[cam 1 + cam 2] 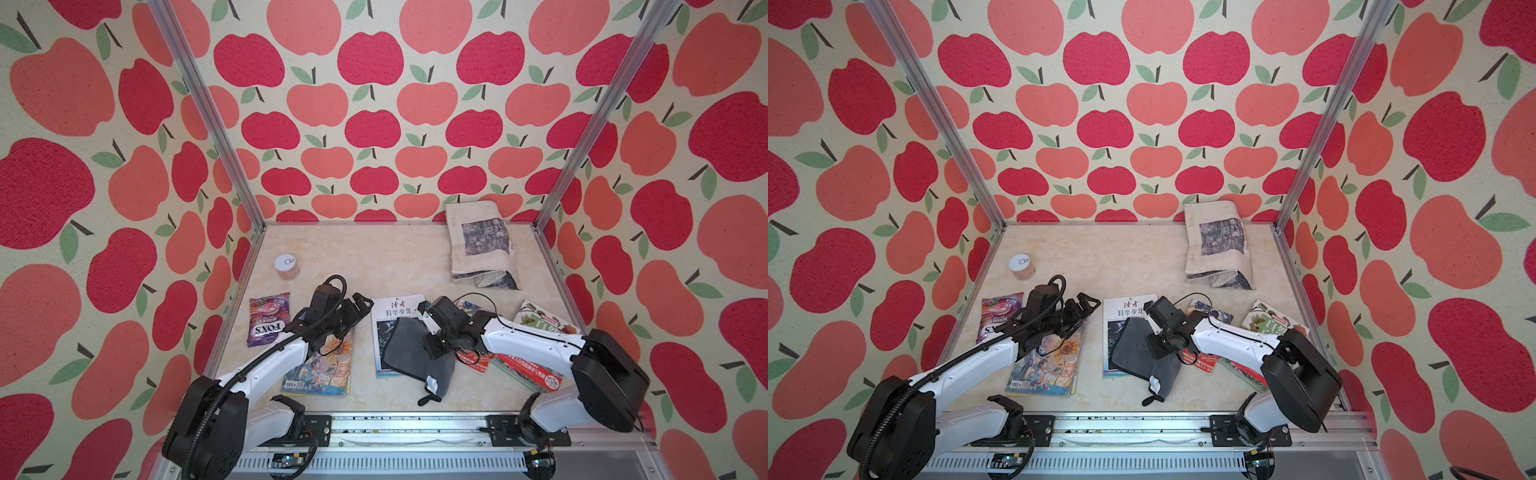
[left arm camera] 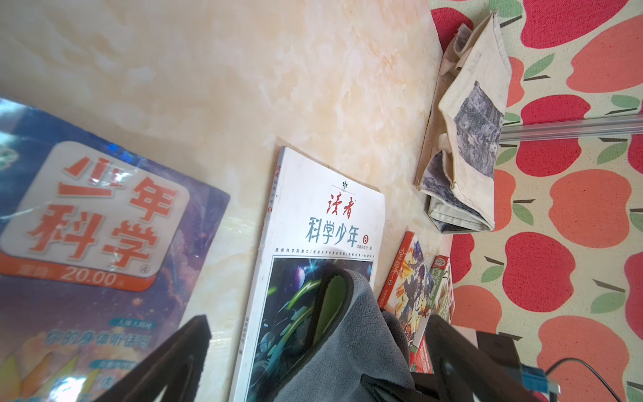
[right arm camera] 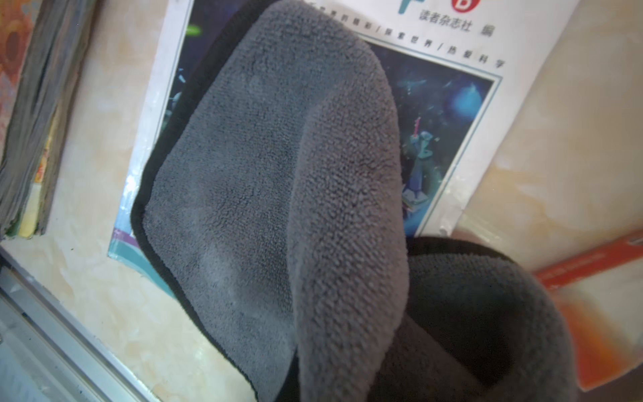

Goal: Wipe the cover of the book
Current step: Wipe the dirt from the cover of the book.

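Observation:
The book (image 1: pixel 397 309) (image 1: pixel 1127 305) has a white cover with a space picture and lies flat mid-table; both wrist views show it too (image 2: pixel 323 222) (image 3: pixel 445 104). A grey cloth (image 1: pixel 405 345) (image 1: pixel 1133 345) (image 2: pixel 344 348) (image 3: pixel 278 174) is draped over its lower half and spills onto the table in front. My right gripper (image 1: pixel 434 349) (image 1: pixel 1156 349) is shut on the cloth's right side, its fingers buried in the folds. To the left of the book my left gripper (image 1: pixel 361 303) (image 1: pixel 1088 301) (image 2: pixel 313 365) hovers open and holds nothing.
A colourful magazine (image 1: pixel 322 365) lies under the left arm, beside a purple candy bag (image 1: pixel 268 318) and a small white-lidded jar (image 1: pixel 286 266). A folded canvas bag (image 1: pixel 482 245) sits at the back right. More books (image 1: pixel 544 320) lie under the right arm.

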### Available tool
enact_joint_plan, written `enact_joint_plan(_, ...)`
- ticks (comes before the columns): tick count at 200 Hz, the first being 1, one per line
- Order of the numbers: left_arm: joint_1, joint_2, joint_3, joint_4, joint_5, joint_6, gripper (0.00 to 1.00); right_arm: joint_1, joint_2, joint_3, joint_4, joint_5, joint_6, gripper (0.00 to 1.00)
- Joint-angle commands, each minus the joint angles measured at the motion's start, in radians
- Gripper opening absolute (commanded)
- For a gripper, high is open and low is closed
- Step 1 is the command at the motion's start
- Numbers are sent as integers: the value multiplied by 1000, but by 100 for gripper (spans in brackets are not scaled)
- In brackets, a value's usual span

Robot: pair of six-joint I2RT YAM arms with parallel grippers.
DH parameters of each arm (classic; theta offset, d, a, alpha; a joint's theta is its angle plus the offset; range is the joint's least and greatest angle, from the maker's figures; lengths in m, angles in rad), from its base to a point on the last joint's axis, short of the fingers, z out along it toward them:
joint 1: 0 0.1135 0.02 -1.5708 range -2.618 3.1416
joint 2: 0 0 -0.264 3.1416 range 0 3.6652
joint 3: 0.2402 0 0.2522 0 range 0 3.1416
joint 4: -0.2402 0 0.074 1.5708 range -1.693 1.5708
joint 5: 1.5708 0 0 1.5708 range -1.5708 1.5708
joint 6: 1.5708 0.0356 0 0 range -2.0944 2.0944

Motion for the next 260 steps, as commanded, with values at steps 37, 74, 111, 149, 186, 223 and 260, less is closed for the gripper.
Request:
enact_joint_plan(37,-1,-30,34,-53,21,19,99,-173,299,345,-9,-45,-82,0)
enact_joint_plan(74,-2,-74,29,-99,7,25,99,-167,440,543,-39,-57,-59,0)
enact_joint_plan(111,17,-157,-2,-126,-27,28,99,-90,575,676,-29,-97,-8,0)
enact_joint_plan(149,36,-172,-4,-142,-11,30,99,-4,688,852,-63,-103,12,0)
enact_joint_plan(186,42,-179,-1,-157,2,39,99,-9,677,841,-65,-77,12,0)
enact_joint_plan(223,47,-157,10,-152,9,45,99,-89,557,620,-2,-73,19,0)
enact_joint_plan(260,48,-118,24,-133,17,47,99,-187,408,383,62,-75,18,0)
